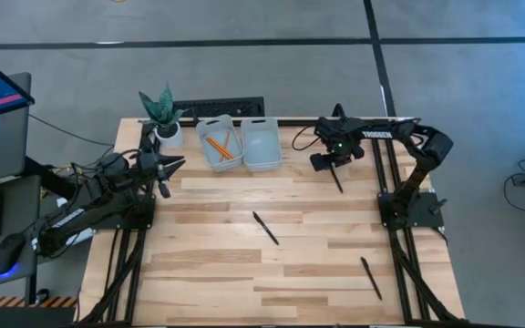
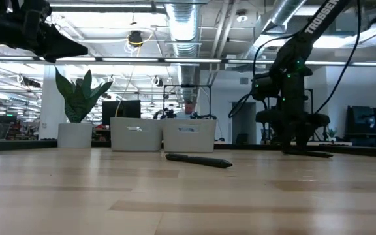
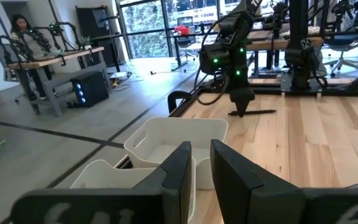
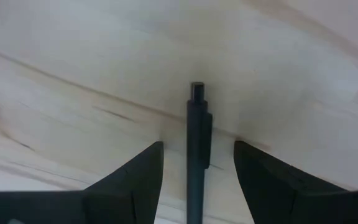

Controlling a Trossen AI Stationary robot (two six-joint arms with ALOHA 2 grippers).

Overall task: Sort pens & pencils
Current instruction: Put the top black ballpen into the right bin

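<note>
My right gripper (image 4: 197, 163) points down at the far right of the table, open, with one finger on either side of a black pen (image 4: 196, 146) (image 1: 337, 179) that lies flat on the wood; neither finger touches it. A second pen (image 1: 264, 228) lies mid-table and a third (image 1: 370, 277) near the front right. Orange pencils (image 1: 219, 146) lie in the left white bin (image 1: 206, 137). My left gripper (image 1: 165, 173) hangs level above the table's left side, its fingers drawn almost together with nothing between them.
A second white bin (image 1: 261, 144) stands right of the pencil bin at the far edge. A potted plant (image 1: 162, 117) sits at the far left corner. Bare wood lies between the pens. A person (image 3: 27, 37) sits at a desk in the room beyond.
</note>
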